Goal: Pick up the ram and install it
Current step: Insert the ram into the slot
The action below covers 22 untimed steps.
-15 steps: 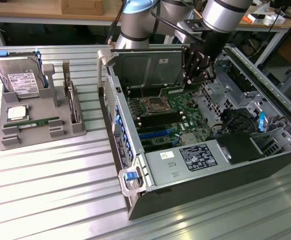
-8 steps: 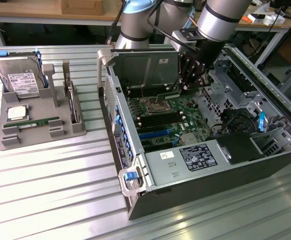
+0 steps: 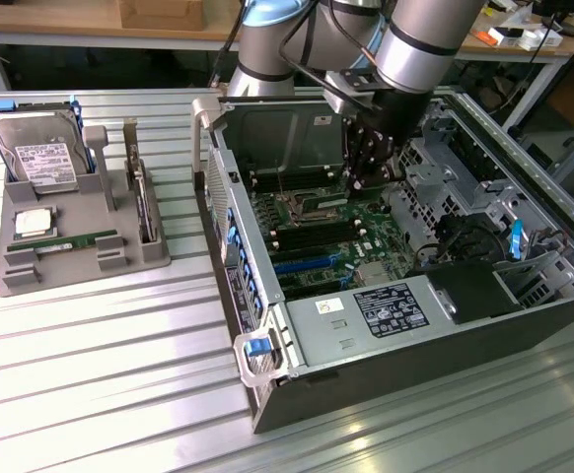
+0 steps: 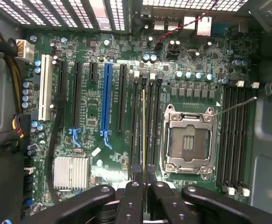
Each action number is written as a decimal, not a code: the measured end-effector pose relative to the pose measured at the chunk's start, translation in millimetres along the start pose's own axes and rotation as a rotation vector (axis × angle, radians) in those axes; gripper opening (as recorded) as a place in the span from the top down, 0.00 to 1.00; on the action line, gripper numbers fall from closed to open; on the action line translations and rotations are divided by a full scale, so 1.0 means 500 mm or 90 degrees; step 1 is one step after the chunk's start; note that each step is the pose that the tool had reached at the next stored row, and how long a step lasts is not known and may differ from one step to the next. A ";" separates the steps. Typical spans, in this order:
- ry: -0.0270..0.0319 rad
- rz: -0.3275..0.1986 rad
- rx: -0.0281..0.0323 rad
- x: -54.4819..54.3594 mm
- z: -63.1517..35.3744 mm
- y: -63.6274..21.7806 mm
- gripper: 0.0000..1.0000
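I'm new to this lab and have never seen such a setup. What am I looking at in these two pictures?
A silver-grey robot arm reaches into an open black computer case lying on a ribbed metal table. One picture comes from a camera off the arm, the other from a camera on its wrist looking down at the green motherboard. The black gripper is shut on a thin green memory stick, seen edge-on over the slots beside the empty silver processor socket. On the table, a grey tray holds a silver hard drive, a square processor chip and another green memory stick.

My gripper (image 3: 371,163) hangs inside the open computer case (image 3: 405,325), with the grey parts tray (image 3: 31,271) at nine o'clock.
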<state>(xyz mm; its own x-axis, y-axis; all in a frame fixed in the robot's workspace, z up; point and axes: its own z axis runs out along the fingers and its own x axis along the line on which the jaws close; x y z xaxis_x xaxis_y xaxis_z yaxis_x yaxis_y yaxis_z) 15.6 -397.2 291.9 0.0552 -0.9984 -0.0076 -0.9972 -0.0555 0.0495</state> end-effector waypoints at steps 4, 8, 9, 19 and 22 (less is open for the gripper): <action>0.0000 0.037 0.0002 0.000 0.021 0.005 0.88; 0.0000 0.041 0.0002 0.006 0.050 0.017 0.88; 0.0000 0.044 0.0002 0.009 0.055 0.018 0.88; -0.0009 0.060 0.0003 0.024 0.087 0.032 0.88; -0.0002 0.049 0.0002 0.024 0.094 0.035 0.88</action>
<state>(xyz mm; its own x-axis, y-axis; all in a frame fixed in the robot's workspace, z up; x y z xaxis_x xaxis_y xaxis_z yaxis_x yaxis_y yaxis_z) -3.6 -409.9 246.0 -0.0216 -0.9998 -0.0041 -0.9985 0.0213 0.0497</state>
